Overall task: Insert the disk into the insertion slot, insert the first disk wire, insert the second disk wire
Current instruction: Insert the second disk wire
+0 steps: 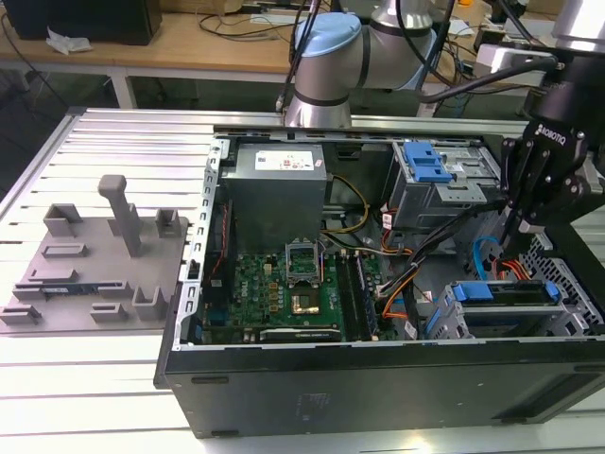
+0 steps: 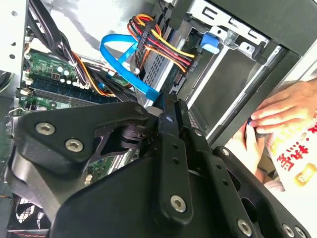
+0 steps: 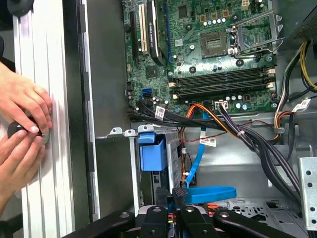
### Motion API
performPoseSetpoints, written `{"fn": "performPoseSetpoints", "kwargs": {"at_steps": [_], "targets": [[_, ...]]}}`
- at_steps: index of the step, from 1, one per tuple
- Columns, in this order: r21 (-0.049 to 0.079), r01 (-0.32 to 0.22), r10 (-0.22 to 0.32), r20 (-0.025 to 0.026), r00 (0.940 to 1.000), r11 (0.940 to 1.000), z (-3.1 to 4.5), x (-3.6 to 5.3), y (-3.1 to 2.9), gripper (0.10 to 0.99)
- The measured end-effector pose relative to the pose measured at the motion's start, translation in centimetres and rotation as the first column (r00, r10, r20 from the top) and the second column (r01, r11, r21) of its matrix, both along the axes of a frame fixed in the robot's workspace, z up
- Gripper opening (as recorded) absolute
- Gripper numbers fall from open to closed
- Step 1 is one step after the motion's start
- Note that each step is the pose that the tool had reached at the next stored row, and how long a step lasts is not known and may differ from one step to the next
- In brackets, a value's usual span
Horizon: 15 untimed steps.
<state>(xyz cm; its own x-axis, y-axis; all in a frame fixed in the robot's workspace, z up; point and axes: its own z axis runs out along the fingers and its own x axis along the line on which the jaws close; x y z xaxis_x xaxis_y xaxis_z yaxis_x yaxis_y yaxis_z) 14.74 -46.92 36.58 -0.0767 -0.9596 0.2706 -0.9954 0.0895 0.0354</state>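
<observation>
The black gripper (image 2: 166, 101) is being seen closest in both wrist views, its fingers narrowed onto the end of a flat blue cable (image 2: 119, 57). In the exterior view, going left to right, a grey moulded fixture plate (image 1: 95, 260) is lying at nine o'clock and a green motherboard (image 1: 284, 293) near six. At four o'clock, the silver disk in its bright blue plastic carrier (image 1: 506, 305) is being held inside the low grey sheet-metal insertion slot (image 1: 440, 320), just below the gripper (image 1: 525, 227). A person's hands (image 3: 22, 129) are being pressed together outside the case.
</observation>
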Motion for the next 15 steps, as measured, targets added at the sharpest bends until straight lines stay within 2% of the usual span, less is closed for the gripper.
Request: {"fn": "performPoseSetpoints", "kwargs": {"at_steps": [2,3,5,6,8,10,11,13,15], "targets": [[0.032,-0.001,0.000,0.0106,0.9999,0.9995,-0.01,-0.02,-0.68,0.161],[0.044,-0.001,0.000,0.0149,0.9999,0.9991,-0.01,-0.02,-0.93,0.161],[0.079,-0.002,0.000,0.0231,0.9997,0.9969,-0.03,-0.03,-1.57,0.161],[0.090,-0.002,0.000,0.0247,0.9997,0.9960,-0.03,-0.02,-1.74,0.161],[0.128,-0.002,-0.001,0.0283,0.9996,0.9918,-0.03,-0.03,-2.27,0.161],[0.157,-0.003,-0.002,0.0299,0.9995,0.9876,-0.06,-0.04,-2.80,0.161],[0.182,-0.004,-0.002,0.0322,0.9995,0.9833,-0.12,-0.09,-3.44,0.161],[0.197,-0.006,-0.001,0.0340,0.9994,0.9804,-0.19,-0.13,-3.87,0.161],[0.219,-0.010,0.001,0.0371,0.9993,0.9757,-0.29,-0.19,-4.40,0.161]]}}
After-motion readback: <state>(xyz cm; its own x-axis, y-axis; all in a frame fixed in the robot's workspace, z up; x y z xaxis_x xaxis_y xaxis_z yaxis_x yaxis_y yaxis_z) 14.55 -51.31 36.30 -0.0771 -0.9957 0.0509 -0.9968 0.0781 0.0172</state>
